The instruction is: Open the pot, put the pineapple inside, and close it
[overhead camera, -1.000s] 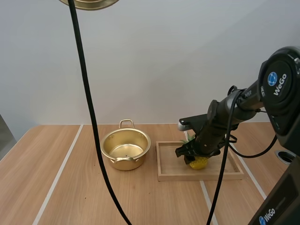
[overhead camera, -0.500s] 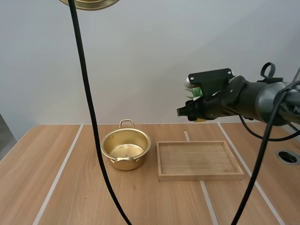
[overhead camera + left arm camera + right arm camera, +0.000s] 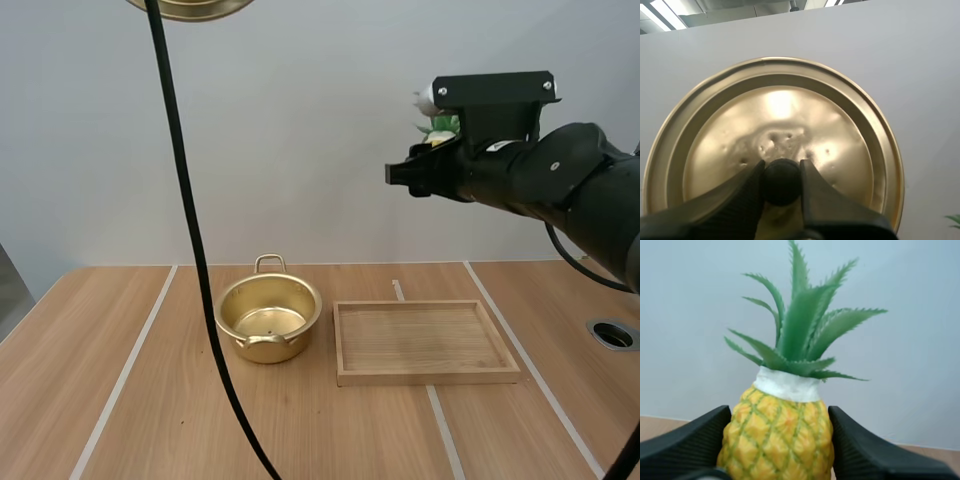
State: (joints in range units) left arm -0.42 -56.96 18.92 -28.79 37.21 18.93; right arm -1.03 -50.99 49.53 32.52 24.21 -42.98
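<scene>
A: How many of each kind of thing?
B: One pot (image 3: 268, 318), one lid (image 3: 790, 100), one pineapple (image 3: 777, 440) (with a single leafy green crown), one wooden tray (image 3: 425, 377) and one counter (image 3: 150, 400).
A: And the end effectors?
B: Two: one left end effector (image 3: 781, 172), one right end effector (image 3: 779, 415).

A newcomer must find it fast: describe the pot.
Start at the wooden table. Left of the flat wooden tray stands the pot, apart from it. Unlike the tray, it is round, shiny gold metal, open-topped, with looped handles.
</scene>
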